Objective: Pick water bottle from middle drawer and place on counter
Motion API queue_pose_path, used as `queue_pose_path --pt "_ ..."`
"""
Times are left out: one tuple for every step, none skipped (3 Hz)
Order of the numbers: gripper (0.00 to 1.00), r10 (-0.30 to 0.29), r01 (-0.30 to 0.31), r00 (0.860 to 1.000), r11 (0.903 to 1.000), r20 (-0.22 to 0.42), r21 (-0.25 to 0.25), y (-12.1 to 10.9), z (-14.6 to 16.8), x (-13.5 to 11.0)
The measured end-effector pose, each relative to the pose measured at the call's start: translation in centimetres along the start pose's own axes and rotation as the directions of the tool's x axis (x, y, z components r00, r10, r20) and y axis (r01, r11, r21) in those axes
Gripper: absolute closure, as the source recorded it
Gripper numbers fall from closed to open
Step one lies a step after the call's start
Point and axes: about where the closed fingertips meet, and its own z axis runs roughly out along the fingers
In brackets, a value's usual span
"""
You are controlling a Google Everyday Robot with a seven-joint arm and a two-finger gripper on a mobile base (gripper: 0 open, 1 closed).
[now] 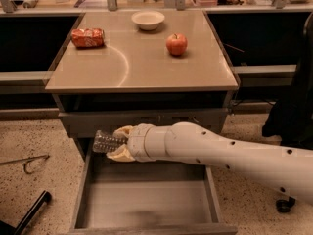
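gripper [116,142]: tan fingers [123,130] closed round the small clear crinkly water bottle [101,142], held sideways | spot: over the left wall of the shallow grey middle drawer [80,190], below the glossy tan counter [146,67] | tip: robot should prob lift past the edge first, then swing in

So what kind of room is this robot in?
Probably a lab or office kitchenette: a grey cabinet with a counter holding a bowl, an apple and a can, and a speckled floor. The jaws hold the water bottle over the open middle drawer.
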Motion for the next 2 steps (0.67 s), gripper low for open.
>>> queue_pose_path --pt "1.00 -0.064 0.062 0.997 0.9964 0.033 0.057 -3.1 -1.1 -3.5" --pt "1.00 -0.180 0.172 0.983 0.9739 0.037 0.147 -8.3 -2.9 -9.9"
